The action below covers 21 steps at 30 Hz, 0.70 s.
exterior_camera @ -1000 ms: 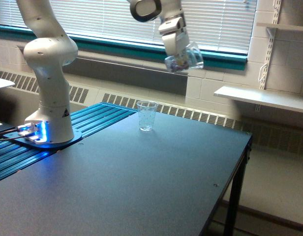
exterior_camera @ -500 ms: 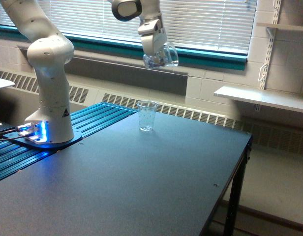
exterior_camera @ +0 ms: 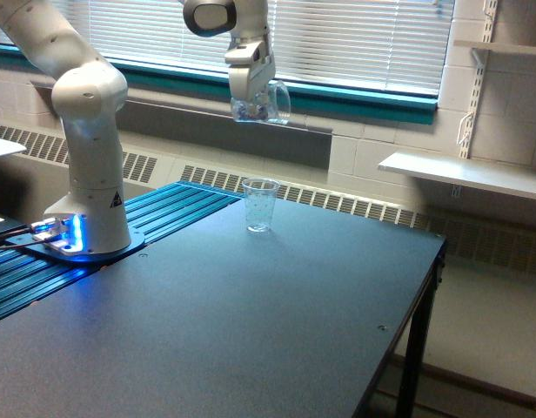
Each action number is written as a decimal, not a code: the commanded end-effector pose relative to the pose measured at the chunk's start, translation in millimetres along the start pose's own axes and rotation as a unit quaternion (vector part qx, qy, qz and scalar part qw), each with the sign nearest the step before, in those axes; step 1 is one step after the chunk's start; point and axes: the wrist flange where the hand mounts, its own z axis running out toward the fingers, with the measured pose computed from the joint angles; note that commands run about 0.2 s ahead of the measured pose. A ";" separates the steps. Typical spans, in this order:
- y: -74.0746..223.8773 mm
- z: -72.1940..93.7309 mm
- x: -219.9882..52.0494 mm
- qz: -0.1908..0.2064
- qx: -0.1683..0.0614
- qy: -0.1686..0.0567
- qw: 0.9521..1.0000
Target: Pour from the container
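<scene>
My tool (exterior_camera: 251, 94) was clamped on the container (exterior_camera: 257, 106), which hung near upright, handle toward the exterior view's right. The plastic cup (exterior_camera: 260, 205) stood on the bench (exterior_camera: 277, 313) well below the tool, almost directly under it.

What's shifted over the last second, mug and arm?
The end effector, gripping the mug, swung toward the exterior view's left, from right of the plastic cup to roughly above it, and the mug went from tilted to nearly upright. The cup has not moved on the table.
</scene>
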 end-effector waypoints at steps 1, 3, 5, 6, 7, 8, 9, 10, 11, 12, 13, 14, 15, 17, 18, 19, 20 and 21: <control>12.3 13.2 -18.5 -0.004 -0.024 -0.016 1.000; 15.7 17.6 -22.5 -0.010 -0.030 -0.022 0.999; 20.2 23.3 -26.3 -0.014 -0.039 -0.026 0.999; 22.1 25.9 -27.8 -0.015 -0.043 -0.026 0.999; 24.3 28.9 -29.3 -0.016 -0.047 -0.027 0.998; 26.7 32.2 -30.8 -0.017 -0.052 -0.027 0.998; 29.1 35.4 -32.1 -0.018 -0.058 -0.030 0.998; 30.9 37.7 -33.1 -0.020 -0.063 -0.031 0.997; 32.6 40.2 -34.2 -0.021 -0.067 -0.033 0.997; 34.0 42.6 -35.3 -0.020 -0.070 -0.035 0.997; 35.0 44.8 -36.2 -0.019 -0.072 -0.038 0.996; 35.9 46.6 -37.0 -0.019 -0.074 -0.041 0.996; 36.9 48.6 -37.7 -0.020 -0.077 -0.043 0.996; 37.8 52.1 -39.1 -0.019 -0.082 -0.046 0.995; 37.6 53.2 -39.5 -0.019 -0.082 -0.047 0.995; 37.7 54.8 -40.1 -0.019 -0.084 -0.047 0.995; 38.1 56.7 -41.0 -0.021 -0.087 -0.048 0.995; 38.1 58.4 -41.9 -0.022 -0.091 -0.050 0.994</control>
